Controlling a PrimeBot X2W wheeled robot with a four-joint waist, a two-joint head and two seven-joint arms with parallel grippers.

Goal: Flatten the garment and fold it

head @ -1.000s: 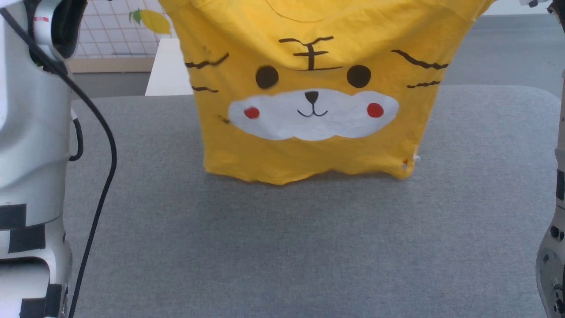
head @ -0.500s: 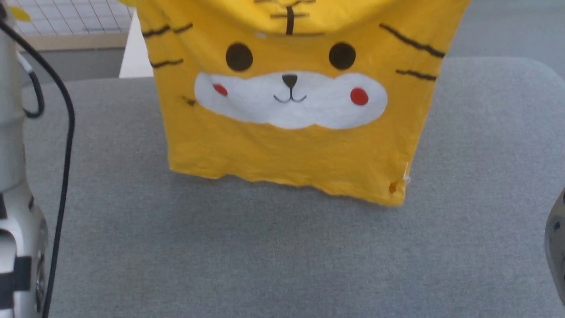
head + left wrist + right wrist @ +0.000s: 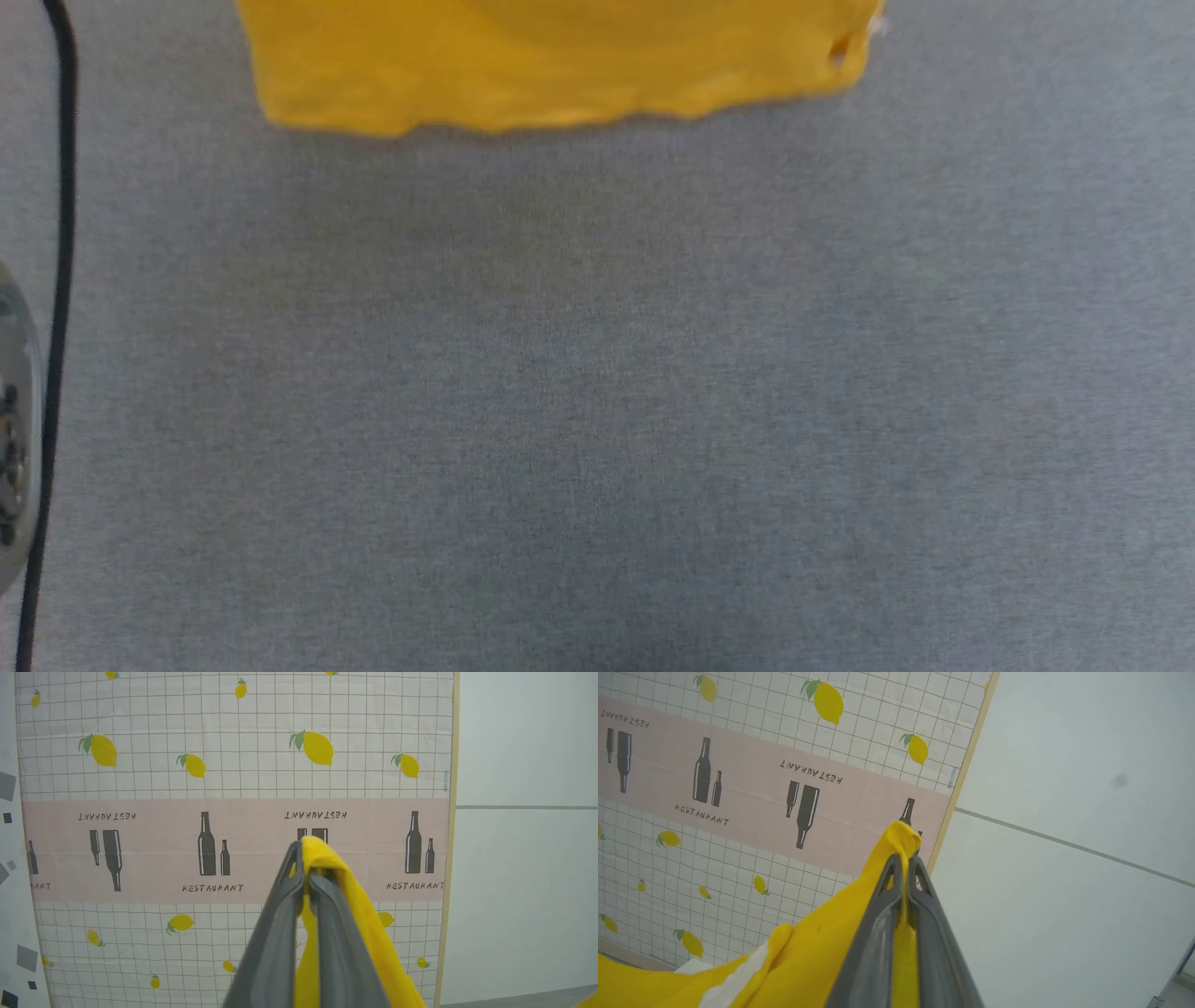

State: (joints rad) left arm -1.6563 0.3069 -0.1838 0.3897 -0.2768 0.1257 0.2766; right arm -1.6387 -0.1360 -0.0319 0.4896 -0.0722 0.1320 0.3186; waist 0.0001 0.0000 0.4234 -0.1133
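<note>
Left hand: my left gripper is clamped tight on a bunched fold of the yellow garment. A bit of cloth pokes up past the fingertips, and the rest drapes down the right side of the fingers to the bottom of the left wrist frame.

Right hand: same deal. My right gripper is pinched closed on another bunch of it. A little knob of fabric sits above the tips, and the cloth falls away to the lower left of the right wrist frame, with a white patch showing there.

Garment: in the head view the lower hem hangs across the top of the frame, from upper left to right of centre. The edge is wavy, with a small dark spot and a speck of white at its right corner. Can't tell whether the hem touches the surface or floats just over it.

Table: grey felt-looking table top under the hem, running down to the bottom of the frame.

Left edge of the head view: a black cable runs top to bottom, with a rounded grey bit of my arm beside it.

Background: lemon-print cloth with a grid and a pink band of bottles behind both grippers, and a pale wall to the right.
</note>
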